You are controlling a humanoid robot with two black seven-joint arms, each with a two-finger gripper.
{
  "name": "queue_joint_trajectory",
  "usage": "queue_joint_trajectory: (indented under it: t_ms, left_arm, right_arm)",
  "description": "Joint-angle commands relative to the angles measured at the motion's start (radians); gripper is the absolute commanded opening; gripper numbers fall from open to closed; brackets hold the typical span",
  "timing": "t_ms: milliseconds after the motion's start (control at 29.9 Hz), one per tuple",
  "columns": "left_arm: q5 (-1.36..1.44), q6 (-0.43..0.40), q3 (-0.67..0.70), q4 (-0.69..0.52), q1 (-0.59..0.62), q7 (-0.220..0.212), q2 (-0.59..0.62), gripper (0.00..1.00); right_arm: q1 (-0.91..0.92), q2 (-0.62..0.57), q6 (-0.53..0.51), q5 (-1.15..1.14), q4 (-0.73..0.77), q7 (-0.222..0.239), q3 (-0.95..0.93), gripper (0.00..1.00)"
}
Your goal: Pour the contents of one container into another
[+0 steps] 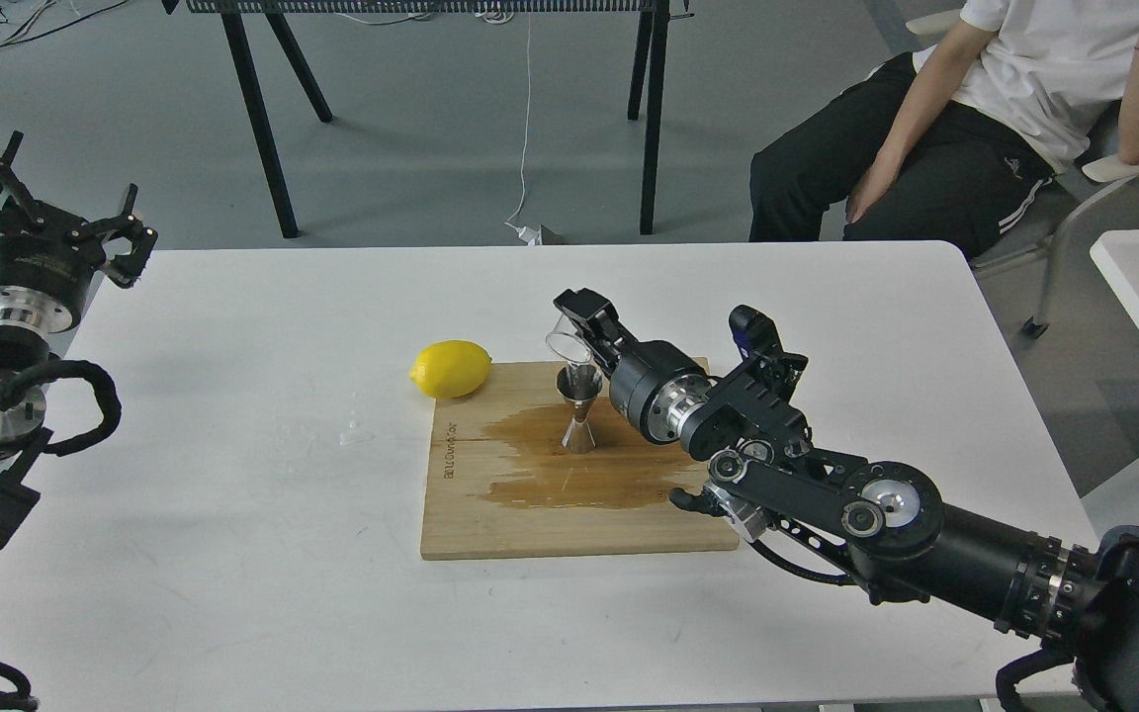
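One line of dark lettering is seen on the wooden cutting board (569, 514), running along its left edge, down and to the left of the right gripper (579, 321). It is too small and blurred to be read. No other text is legible.

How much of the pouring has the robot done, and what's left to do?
Picking up looks done: the right gripper holds the tiny glass cup. Right now the cup is tipped over the steel jigger, which stands upright on the wooden board. A dark wet patch surrounds the jigger. I can't tell how full the jigger is. Left to do: probably finish pouring and set the cup down. The left gripper waits open, away by the table's edge.
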State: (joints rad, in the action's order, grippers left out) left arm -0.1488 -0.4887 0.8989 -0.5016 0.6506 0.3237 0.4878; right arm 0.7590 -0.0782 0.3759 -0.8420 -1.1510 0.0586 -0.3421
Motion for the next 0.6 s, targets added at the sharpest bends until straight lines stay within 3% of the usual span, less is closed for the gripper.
queue_joint_trajectory:
  t_ms: [0,569]
  left_arm:
    - [0.0,0.0,0.0,0.0,0.001,0.0,0.0,1.0]
    - [-0.001,0.0,0.002,0.0,0.0,0.002,0.0,1.0]
  right_arm:
    - [0.006,0.0,0.0,-0.022,0.001,0.0,0.003,0.38]
    - [0.019,-0.006,0.001,-0.074,-0.001,-0.019,0.045,0.39]
